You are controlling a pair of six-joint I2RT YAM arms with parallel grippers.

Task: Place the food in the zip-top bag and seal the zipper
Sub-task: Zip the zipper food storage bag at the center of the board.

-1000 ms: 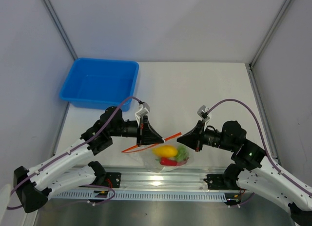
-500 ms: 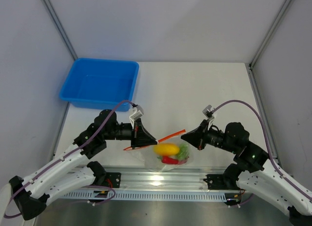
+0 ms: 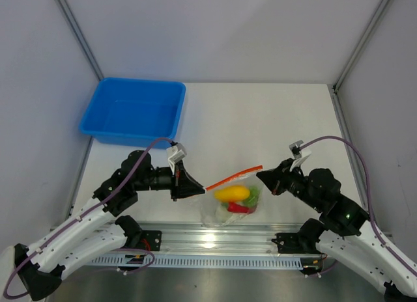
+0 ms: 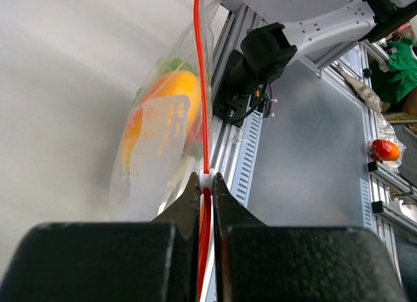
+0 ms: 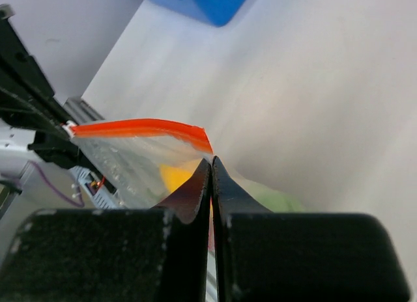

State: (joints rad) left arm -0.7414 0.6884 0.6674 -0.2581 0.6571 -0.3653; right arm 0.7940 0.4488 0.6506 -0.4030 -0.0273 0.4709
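Observation:
The clear zip-top bag [image 3: 231, 204] hangs between my two grippers near the table's front edge. Inside it are the yellow-orange piece [image 3: 234, 193], green grapes [image 3: 253, 196], the red chili [image 3: 240, 209] and the white cauliflower [image 3: 217, 215]. The red-orange zipper [image 3: 234, 177] runs taut from lower left to upper right. My left gripper [image 3: 201, 186] is shut part-way along the zipper, at its white slider [image 4: 207, 178]. My right gripper [image 3: 260, 174] is shut on the bag's right corner, just under the zipper's end [image 5: 195, 134]. The left wrist view shows the bag [image 4: 156, 126] edge-on.
The blue bin [image 3: 133, 112] stands at the back left and also shows in the right wrist view [image 5: 208, 2]. The metal rail [image 3: 215, 240] runs along the table's front edge right below the hanging bag. Grey walls enclose the left, back and right.
The right gripper has pulled the bag to the right. The zipper strip has slid through the left gripper's jaws, which now sit nearer its left end. The left arm drew back slightly.

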